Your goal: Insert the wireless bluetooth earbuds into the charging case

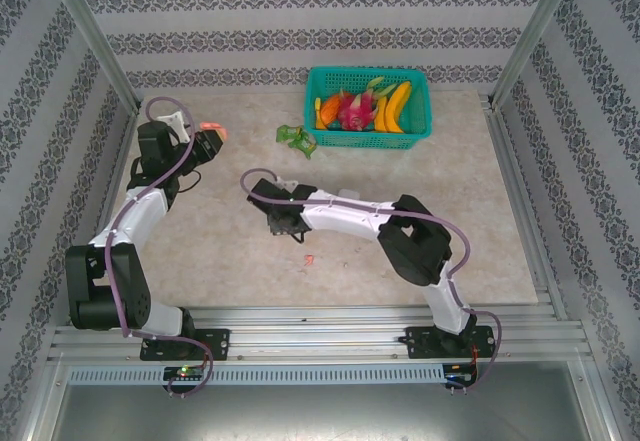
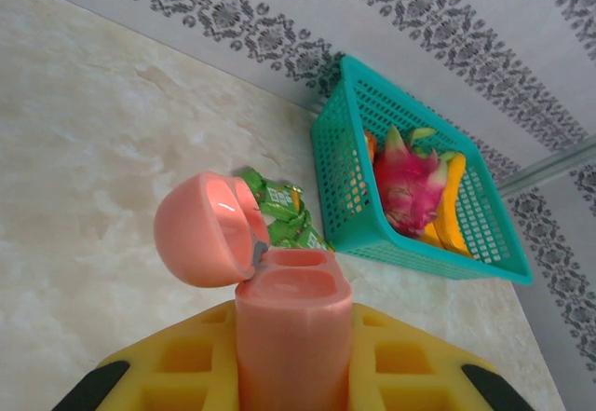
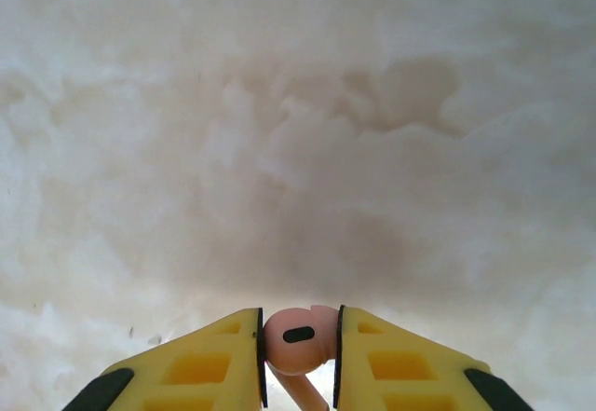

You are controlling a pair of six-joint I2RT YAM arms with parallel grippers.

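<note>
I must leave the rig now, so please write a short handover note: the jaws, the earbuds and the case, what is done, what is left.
Left gripper: jaws shut on the salmon-pink charging case, lid open.
Right gripper: jaws shut on one salmon-pink earbud, low over the table.
A small pink speck, perhaps a second bud, lies on the table nearby.
Done: case open, one bud gripped.
Left: seat that bud in the case, then fetch the next.

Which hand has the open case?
The left hand: it's shut on the salmon-pink case, lid flipped open. The right hand pinches a pink earbud instead.
</note>
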